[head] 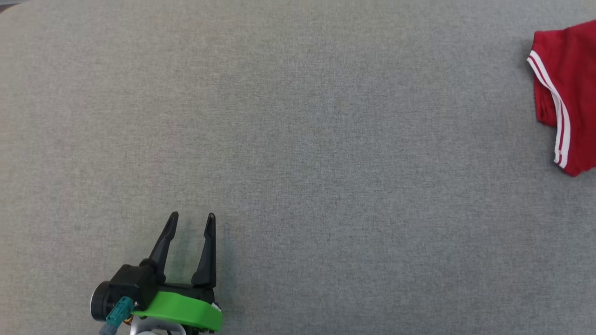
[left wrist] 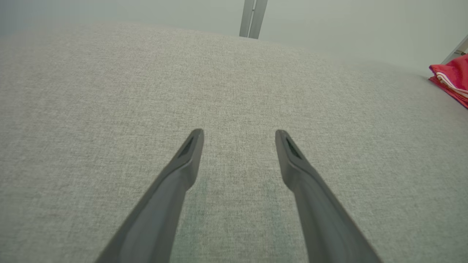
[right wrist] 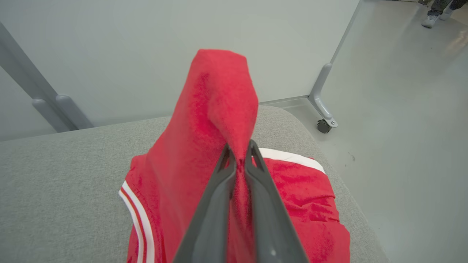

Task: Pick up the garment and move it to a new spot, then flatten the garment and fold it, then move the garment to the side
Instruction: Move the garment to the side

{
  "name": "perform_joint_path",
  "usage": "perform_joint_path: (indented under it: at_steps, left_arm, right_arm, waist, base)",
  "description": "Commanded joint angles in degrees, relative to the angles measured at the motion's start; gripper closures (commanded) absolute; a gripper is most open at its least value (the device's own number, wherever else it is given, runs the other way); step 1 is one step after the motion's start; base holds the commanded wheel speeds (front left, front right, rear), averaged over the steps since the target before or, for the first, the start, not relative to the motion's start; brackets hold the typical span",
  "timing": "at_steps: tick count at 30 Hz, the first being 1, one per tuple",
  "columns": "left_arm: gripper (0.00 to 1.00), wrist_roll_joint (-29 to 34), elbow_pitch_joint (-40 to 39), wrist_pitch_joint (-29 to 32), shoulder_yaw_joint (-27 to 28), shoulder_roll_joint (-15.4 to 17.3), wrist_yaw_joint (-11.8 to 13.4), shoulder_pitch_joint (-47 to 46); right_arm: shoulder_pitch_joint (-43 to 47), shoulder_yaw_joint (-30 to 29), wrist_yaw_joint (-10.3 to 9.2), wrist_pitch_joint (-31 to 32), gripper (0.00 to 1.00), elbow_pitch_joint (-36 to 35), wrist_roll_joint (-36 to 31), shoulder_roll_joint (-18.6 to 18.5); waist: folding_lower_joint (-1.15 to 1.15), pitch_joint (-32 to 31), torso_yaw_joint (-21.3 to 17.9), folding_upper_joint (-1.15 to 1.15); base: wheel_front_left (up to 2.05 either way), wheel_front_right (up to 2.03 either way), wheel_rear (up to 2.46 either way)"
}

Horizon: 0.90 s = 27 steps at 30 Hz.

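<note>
The garment [head: 565, 93] is red cloth with white stripes, lying at the far right edge of the grey table, partly cut off in the head view. It also peeks in at the right of the left wrist view as the garment [left wrist: 453, 78]. In the right wrist view my right gripper [right wrist: 239, 151] is shut on a fold of the garment [right wrist: 215, 120], which rises in a peak above the fingertips while the rest lies on the table. My left gripper [head: 192, 219] is open over bare cloth at the lower left, its fingers [left wrist: 190, 153] spread and holding nothing.
The grey fabric table [head: 298, 139] spreads wide between the left gripper and the garment. Its rounded right corner [right wrist: 329, 153] drops to a pale floor, where a partition leg with a caster [right wrist: 323, 124] stands. A person's feet [right wrist: 437, 14] show far off.
</note>
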Motion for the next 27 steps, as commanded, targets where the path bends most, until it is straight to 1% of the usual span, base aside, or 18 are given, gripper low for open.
perform_joint_path:
  at_steps: [1, 6, 10, 16, 21, 22, 23, 24, 27]
  left_arm:
    - [0.0, 0.19, -0.02, -0.14, -0.09, 0.41, -0.18, -1.18]
    - [0.0, -0.02, 0.15, -0.15, -0.72, 1.17, -0.18, -2.04]
    - [0.0, 0.05, 0.33, -0.15, -0.75, 1.29, -0.19, -1.73]
    - [0.0, 0.46, 0.32, -0.15, -0.73, 1.6, -0.19, -0.97]
    - [0.0, 0.07, -0.11, -0.15, -1.09, 1.86, -0.19, -1.71]
    - [0.0, -0.05, -0.04, -0.15, -1.29, 1.98, -0.19, -1.86]
    - [0.0, -0.14, 0.13, -0.15, -1.41, 2.03, -0.19, -1.96]
    - [0.0, -0.25, 0.34, -0.15, -1.59, 2.14, -0.19, -2.12]
    - [0.0, -0.45, 1.12, -0.15, -1.84, 2.41, -0.2, -2.2]
  right_arm:
    - [-1.43, -1.53, -0.09, -0.86, 1.0, -1.1, -1.68, 1.3]
    - [-3.41, -7.06, -0.09, -0.88, 1.0, -3.84, -6.37, 5.79]
    - [-3.37, -10.43, -0.09, -0.14, 1.0, -6.0, -8.41, 8.37]
    - [-3.92, -13.95, -0.09, 1.19, 1.0, -9.12, -9.0, 10.43]
    - [-3.51, -16.39, -0.08, 0.85, 1.0, -10.13, -11.66, 11.34]
    - [-3.71, -17.28, -0.09, 0.5, 0.9, -10.14, -12.4, 11.69]
    - [-3.87, -17.88, -0.09, 0.14, 0.65, -10.09, -13.16, 12.11]
    - [-4.0, -18.64, -0.09, -0.25, 0.0, -9.85, -14.32, 12.42]
    - [-3.56, -19.71, -0.08, -0.17, 0.0, -9.03, -17.4, 12.95]
  waist:
    - [0.0, 2.93, -1.73, 0.0]
    - [0.0, 3.9, -2.01, 0.0]
    - [0.0, 3.1, -2.45, 0.0]
    - [0.0, 2.15, -3.5, 0.0]
    - [0.0, 2.8, -3.86, 0.0]
    - [0.0, 3.05, -3.87, 0.0]
    - [0.0, 3.26, -3.88, 0.0]
    - [0.0, 3.47, -3.86, 0.0]
    - [0.0, 3.68, -3.8, 0.0]
  base:
    - [0.0, 0.0, 0.0]
    - [0.0, 0.0, 0.0]
    - [0.0, 0.0, 0.0]
    - [0.0, 0.0, 0.0]
    - [0.0, 0.0, 0.0]
    - [0.0, 0.0, 0.0]
    - [0.0, 0.0, 0.0]
    - [0.0, 0.0, 0.0]
    - [0.0, 0.0, 0.0]
